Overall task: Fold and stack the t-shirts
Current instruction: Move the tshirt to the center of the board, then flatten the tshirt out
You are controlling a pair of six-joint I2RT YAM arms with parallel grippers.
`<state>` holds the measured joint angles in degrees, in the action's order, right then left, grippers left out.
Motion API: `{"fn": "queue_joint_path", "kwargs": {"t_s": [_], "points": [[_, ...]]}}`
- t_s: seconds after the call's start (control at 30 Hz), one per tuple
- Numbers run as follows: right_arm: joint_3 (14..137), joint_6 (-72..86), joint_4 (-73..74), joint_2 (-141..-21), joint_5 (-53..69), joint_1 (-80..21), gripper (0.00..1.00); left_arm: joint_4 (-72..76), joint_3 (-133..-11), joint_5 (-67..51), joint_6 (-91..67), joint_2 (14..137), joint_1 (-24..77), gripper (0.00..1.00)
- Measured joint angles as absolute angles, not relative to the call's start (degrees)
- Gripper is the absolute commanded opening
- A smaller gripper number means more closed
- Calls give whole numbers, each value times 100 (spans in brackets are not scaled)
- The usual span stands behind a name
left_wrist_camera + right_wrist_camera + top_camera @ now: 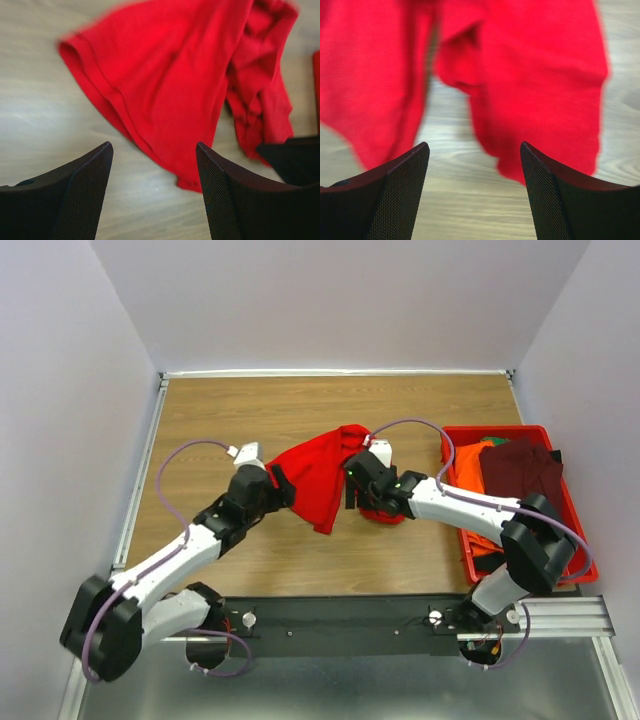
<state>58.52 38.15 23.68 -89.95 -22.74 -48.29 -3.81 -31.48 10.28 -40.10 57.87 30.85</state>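
Roughly counted: three t-shirts, one bin, two arms. Red t-shirt (318, 472) sits bunched mid-table (300, 405), between the two grippers. Orange t-shirt (474, 462) and maroon t-shirt (520, 465) are in the red bin (500, 429) at the table's right side, maroon partly over orange. Only the top view shows the bin and its two shirts. The wrist views give mostly red cloth on wood, and the right one is blurred. Left gripper (152, 147): jaws wide apart, nothing between them, red hem just ahead of the fingertips. Right gripper (474, 145): jaws likewise wide and empty, red cloth just beyond.
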Motion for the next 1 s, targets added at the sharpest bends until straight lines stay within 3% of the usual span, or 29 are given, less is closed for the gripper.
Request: {"fn": "queue_joint_path", "kwargs": {"t_s": [0.43, 0.53, 0.6, 0.67, 0.73, 0.77, 0.87, 1.0], "points": [[5153, 4287, 2322, -8779, -2939, -4790, 79, 327, -3192, 1433, -4751, 7575, 4727, 75], [5094, 4307, 2320, -8783, -3028, -4790, 78, 395, -3282, 1544, -4853, 7970, 4858, 69], [5094, 4311, 2309, -8818, -3124, -4790, 70, 425, -3339, 1605, -4901, 8195, 4888, 59], [5094, 4318, 2307, -8858, -3212, -4790, 52, 467, -3439, 1699, -4956, 8377, 4899, 40], [5094, 4351, 2290, -8923, -3328, -4790, 38, 502, -3581, 1798, -4950, 8558, 4899, 18], [5094, 4344, 2281, -8958, -3378, -4788, 26, 497, -3632, 1848, -4995, 8632, 4897, 0], [5111, 4305, 2261, -9026, -3457, -4727, 10, 395, -3813, 1975, -4941, 8779, 4779, 0], [5175, 4150, 2257, -9041, -3514, -4423, 5, 331, -3876, 2029, -4904, 8696, 4219, 0]]}}
